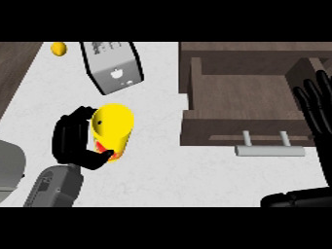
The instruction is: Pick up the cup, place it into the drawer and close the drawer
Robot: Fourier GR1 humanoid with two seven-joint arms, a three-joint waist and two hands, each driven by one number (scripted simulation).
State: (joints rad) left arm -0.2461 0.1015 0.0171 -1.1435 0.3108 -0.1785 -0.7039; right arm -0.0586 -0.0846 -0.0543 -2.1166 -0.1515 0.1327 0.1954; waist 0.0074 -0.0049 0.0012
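**Cup in hand, drawer still waiting**

The left hand (75,138) is curled round the yellow cup (113,129) at about eight o'clock on the white desk (168,170); whether the cup is lifted off the surface cannot be told. The drawer (244,95) stands open at two o'clock, nothing visible inside, its handle (269,151) facing the robot. The right hand (326,112) rests at three o'clock, fingers straight and apart. By my reading, the grasp is done; carrying the cup across, setting it inside and pushing the drawer shut all remain.
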